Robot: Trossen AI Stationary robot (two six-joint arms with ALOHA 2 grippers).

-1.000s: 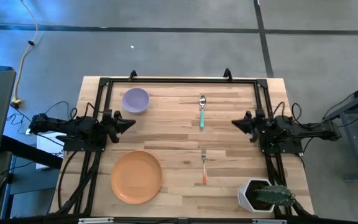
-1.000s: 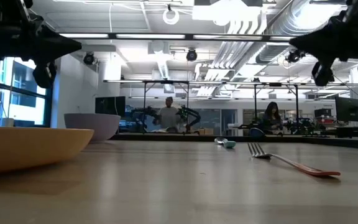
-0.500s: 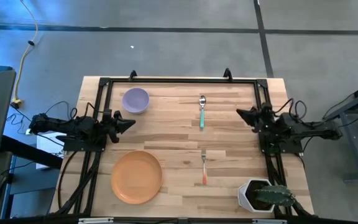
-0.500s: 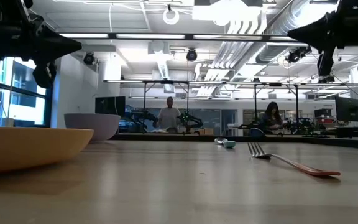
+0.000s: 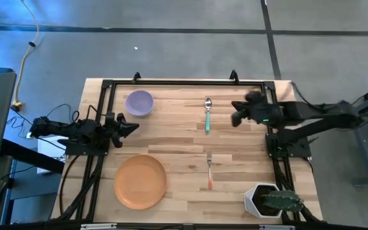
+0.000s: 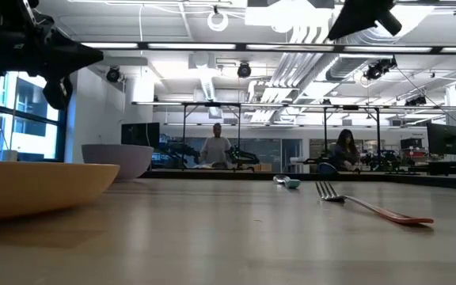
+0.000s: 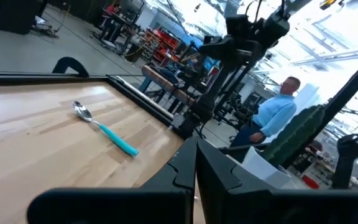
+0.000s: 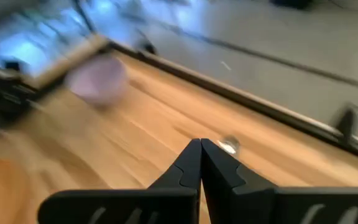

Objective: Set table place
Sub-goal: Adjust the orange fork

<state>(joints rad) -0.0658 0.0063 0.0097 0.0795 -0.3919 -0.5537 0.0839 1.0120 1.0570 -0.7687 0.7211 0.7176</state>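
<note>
The round orange plate [image 5: 140,182] lies on the table [image 5: 171,137] near its near-left corner. The lavender bowl [image 5: 139,103] stands at the far left. The teal-handled spoon [image 5: 207,114] lies at far centre and the orange-handled fork [image 5: 209,171] at near centre. My left gripper [image 5: 135,126] hovers shut over the table's left side, between bowl and plate. My right gripper [image 5: 234,119] is shut and raised above the table, just right of the spoon; its wrist view shows the spoon's bowl [image 8: 229,144] past the fingertips and the lavender bowl [image 8: 98,81] beyond.
A white angular pot with a green plant [image 5: 270,200] stands at the near-right corner. A black rail frame [image 5: 184,82] runs along the table's far, left and right sides. Bare wood lies between plate and fork. People show in the room beyond the table [image 6: 214,146].
My right arm has swung out from the right rail, rising and reaching toward the table's left and far side until its gripper is near the spoon. It has stayed shut. Plate, bowl, spoon and fork have not moved.
</note>
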